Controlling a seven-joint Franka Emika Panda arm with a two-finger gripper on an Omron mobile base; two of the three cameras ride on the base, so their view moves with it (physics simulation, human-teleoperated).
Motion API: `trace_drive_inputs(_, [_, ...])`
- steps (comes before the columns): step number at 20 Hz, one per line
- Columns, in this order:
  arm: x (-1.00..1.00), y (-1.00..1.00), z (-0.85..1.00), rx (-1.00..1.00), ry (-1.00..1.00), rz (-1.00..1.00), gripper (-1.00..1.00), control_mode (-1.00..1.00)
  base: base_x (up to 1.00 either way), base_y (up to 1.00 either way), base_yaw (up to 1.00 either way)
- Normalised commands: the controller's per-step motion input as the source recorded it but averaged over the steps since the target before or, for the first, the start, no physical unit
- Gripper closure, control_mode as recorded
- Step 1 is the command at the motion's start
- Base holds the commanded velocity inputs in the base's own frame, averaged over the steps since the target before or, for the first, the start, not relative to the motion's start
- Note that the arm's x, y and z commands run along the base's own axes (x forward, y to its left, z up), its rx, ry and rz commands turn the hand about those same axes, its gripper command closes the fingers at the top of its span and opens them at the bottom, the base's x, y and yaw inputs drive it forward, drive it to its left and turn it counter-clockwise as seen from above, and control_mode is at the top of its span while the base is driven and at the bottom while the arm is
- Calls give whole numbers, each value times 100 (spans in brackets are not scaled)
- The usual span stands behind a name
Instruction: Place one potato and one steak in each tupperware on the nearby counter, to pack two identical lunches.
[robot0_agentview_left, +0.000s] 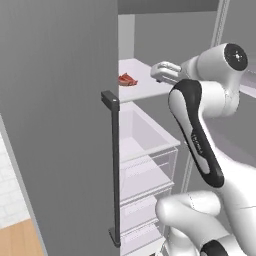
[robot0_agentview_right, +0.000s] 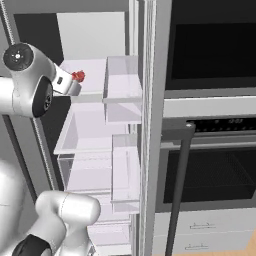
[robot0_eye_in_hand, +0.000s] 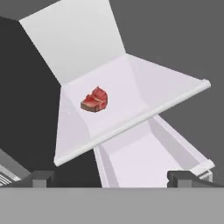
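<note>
Arm reaches level into the fridge, jaws spread, toward the steak (robot0_eye_in_hand: 95, 100) on a shelf (robot0_eye_in_hand: 131, 87)

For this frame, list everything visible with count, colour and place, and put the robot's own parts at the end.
flat red-pink raw steak: one, red-pink, lying on the upper white fridge shelf, toward its back left in the hand view.
white fridge shelf: one, white, upper level of the open fridge.
clear fridge drawers: a stack, translucent white, below the shelf.
clear door bins: at least two, translucent, on the inside of the open door in the right base view.
grey fridge door with dark vertical handle: one, grey, at left in the left base view.
black built-in oven: one, black, right of the fridge.
gripper: one, dark fingertips, jaws wide open, in front of the shelf, short of the steak.
</note>
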Motion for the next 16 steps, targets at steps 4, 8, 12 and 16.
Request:
trace_drive_inputs(4, [41,0,0,1,13,1,-100,-100,0,0,0])
trace_drive_inputs(8, [49,0,-1,3,4,0,-100,-100,0,0,0])
trace_drive_inputs(12, [86,16,0,6,0,0,-100,-100,0,0,0])
trace_drive_inputs(16, [100,37,-2,4,10,0,-100,-100,0,0,0])
